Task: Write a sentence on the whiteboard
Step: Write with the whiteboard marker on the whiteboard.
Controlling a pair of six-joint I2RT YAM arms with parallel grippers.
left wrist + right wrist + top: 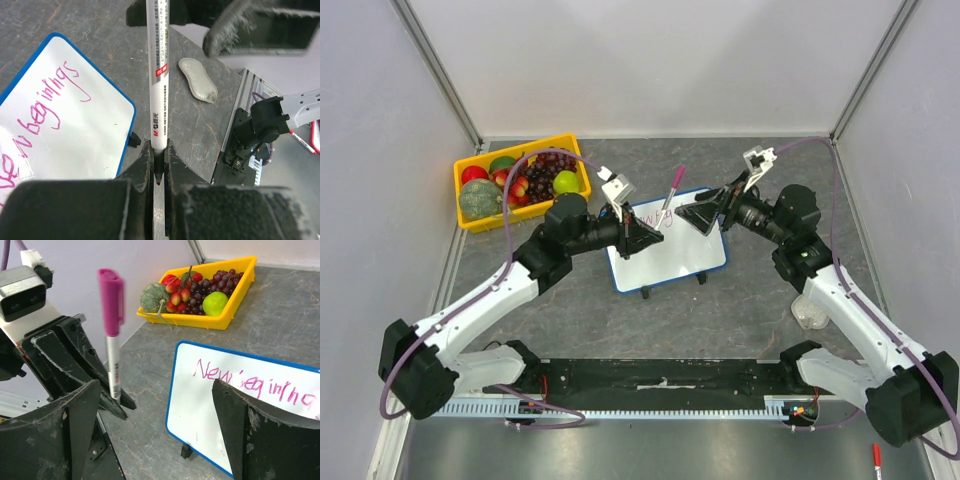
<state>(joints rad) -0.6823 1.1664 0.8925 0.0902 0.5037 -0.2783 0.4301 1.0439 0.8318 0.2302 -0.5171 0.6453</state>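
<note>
The whiteboard (672,262), white with a blue frame, stands tilted at the table's middle. Pink-red writing (235,382) along its top reads "New beginnings" in one line; it also shows in the left wrist view (47,107). My left gripper (645,238) is over the board's middle, shut on a white marker (159,75) with a pink cap (111,300) on its far end. The marker's tip (159,181) lies between the jaws, off the board. My right gripper (705,215) is wide open and empty over the board's top right; its fingers (65,430) frame the board (225,415).
A yellow tray (515,151) of fruit stands at the back left. A clear crumpled lump (810,312) lies by the right arm, also in the left wrist view (198,77). A red pen (876,458) lies off the table's front right.
</note>
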